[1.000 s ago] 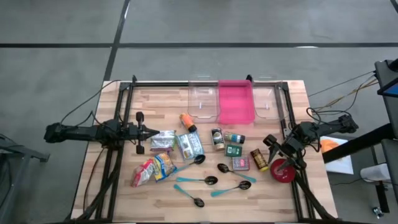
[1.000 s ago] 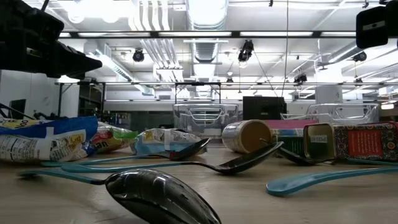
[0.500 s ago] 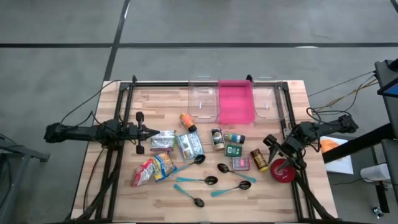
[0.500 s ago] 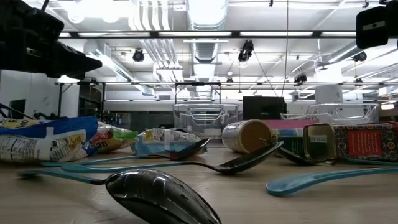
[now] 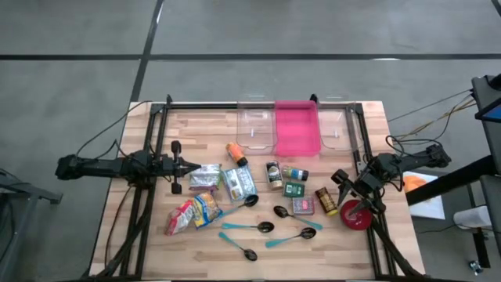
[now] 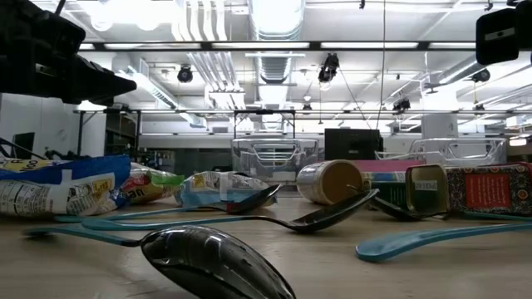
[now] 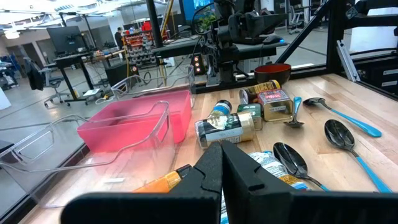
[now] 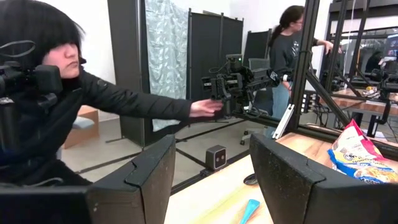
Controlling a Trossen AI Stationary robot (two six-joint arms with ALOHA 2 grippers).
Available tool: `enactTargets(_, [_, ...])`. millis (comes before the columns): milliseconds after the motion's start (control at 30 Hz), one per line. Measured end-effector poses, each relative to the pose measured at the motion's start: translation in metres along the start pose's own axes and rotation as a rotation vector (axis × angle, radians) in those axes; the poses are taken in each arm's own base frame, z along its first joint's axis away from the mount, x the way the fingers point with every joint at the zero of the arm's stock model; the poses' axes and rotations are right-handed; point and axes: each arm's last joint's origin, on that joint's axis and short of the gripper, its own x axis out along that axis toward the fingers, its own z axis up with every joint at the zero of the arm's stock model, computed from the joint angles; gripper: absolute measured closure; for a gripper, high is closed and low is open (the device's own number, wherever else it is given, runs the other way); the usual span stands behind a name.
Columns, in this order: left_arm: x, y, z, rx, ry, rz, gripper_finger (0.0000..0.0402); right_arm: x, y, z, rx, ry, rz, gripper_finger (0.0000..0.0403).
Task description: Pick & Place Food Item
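Left tool [image 5: 182,166] closed and empty, hovering at the worktop's [image 5: 196,133] left edge beside a silver snack bag [image 5: 203,177]. Right tool [image 5: 342,182] parted, gripping nothing, over the right edge near a red bowl [image 5: 356,215]. Food items clustered mid-worktop; pink bin [image 5: 297,127] at the far edge.

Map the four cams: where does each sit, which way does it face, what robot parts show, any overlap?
High: overhead, straight down on the table; both arms, left end effector and right end effector.
Low: tabletop height, level across spoons into the room; dark arm parts at the upper corners.
Left wrist: looks past shut fingers across the table toward the pink bin.
Right wrist: looks off the table past open fingers at a seated person.
Shared: the pink bin shows in high and left wrist.
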Motion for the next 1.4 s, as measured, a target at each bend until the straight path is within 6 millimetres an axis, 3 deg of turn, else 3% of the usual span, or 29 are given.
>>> enactTargets(400, [0.000, 0.001, 0.004, -0.006, -0.045, 0.009, 0.0401, 0.000, 0.000, 0.000, 0.000, 0.000, 0.000, 0.0197])
enactTargets(667, [-0.005, 0.006, 0.032, -0.057, -0.332, 0.049, 0.0401, 0.000, 0.000, 0.000, 0.001, 0.000, 0.000, 0.0197])
enactTargets(867, [-0.010, 0.010, 0.055, -0.062, -0.375, 0.039, 0.0401, 0.000, 0.000, 0.000, 0.000, 0.000, 0.000, 0.0197])
enactTargets(1067, [-0.007, 0.013, 0.077, -0.043, -0.297, 0.009, 0.0401, 0.000, 0.000, 0.000, 0.000, 0.000, 0.000, 0.0197])
enactTargets(1400, [0.018, 0.018, 0.117, -0.034, -0.093, -0.026, 0.0401, 0.000, 0.000, 0.000, 0.000, 0.000, 0.000, 0.0197])
